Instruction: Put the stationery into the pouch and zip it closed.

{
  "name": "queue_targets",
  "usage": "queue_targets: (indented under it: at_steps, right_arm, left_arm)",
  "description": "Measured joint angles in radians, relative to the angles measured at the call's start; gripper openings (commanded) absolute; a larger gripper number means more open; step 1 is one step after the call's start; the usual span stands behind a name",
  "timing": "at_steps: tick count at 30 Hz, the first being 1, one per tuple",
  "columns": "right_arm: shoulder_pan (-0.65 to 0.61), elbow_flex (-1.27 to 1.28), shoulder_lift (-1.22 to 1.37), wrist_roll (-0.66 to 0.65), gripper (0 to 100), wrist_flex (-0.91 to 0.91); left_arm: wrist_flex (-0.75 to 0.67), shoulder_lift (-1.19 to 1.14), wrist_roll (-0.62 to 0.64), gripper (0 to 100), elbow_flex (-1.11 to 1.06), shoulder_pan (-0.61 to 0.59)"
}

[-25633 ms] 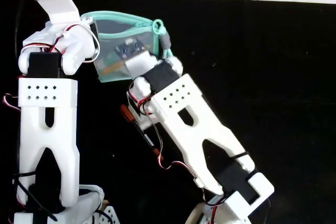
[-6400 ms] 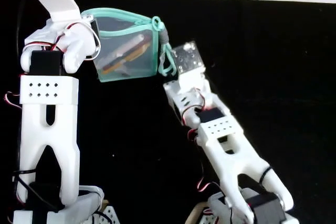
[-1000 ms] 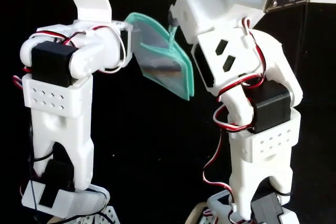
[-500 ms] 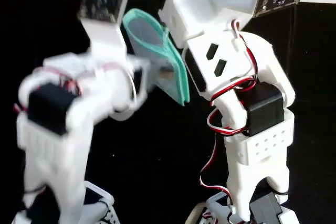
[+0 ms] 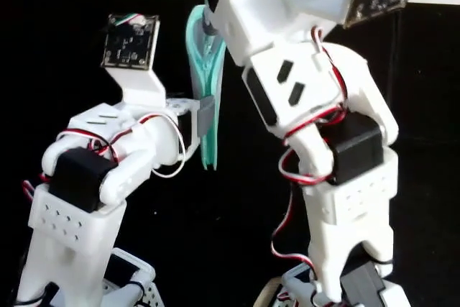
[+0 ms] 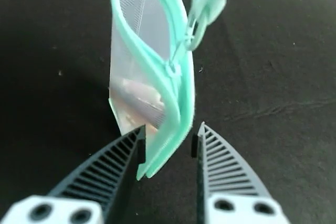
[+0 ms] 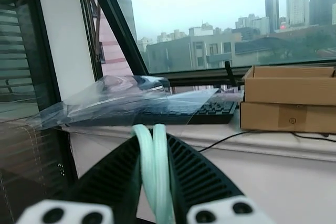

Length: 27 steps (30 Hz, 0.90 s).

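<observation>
the stationery [image 6: 139, 98] already looks to be inside the pouch [image 6: 137, 74]: brownish shapes show through the clear side, low in the bag. the pouch is off the bench [image 6: 273, 77], hanging on end between the two arms.

the right gripper [image 7: 154, 136], raised high, has its fingers clamped together on the mint loop [image 7: 153, 166] that leads down to the zip pull [image 6: 171, 70]. the left gripper [image 6: 169, 132] sits at the pouch's lower end with its fingers [image 6: 118, 163] apart, one on each side of the bottom corner. one of them is just against the edge, and neither is pinching it.

so filling seems done and zipping is what remains. from the left wrist view the pull sits about midway along the teal edge, and the rim above it seems to gape. the angle is awkward, though, so i can't say for sure how much of the zip has been run. i'd judge the job past halfway. the left fingers need to grip the corner so the pull can be drawn to the end.
</observation>
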<state>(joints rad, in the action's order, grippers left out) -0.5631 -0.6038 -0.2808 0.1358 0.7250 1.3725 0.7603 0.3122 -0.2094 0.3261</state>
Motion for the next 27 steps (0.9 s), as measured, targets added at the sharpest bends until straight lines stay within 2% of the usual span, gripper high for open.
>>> queue_targets:
  at_steps: [8, 19, 27]
  right_arm:
    - [-0.017, -0.006, 0.044, 0.002, 0.5, 0.0]
    - [-0.02, -0.006, 0.054, 0.002, 0.5, 0.0]
    - [-0.02, -0.006, 0.054, 0.002, 0.5, 0.0]
  left_arm:
    - [-0.075, 0.064, -0.117, 17, -0.152, -0.006]
    - [-0.256, 0.068, -0.126, 17, -0.167, -0.005]
    - [-0.365, -0.064, -0.124, 17, -0.164, -0.029]
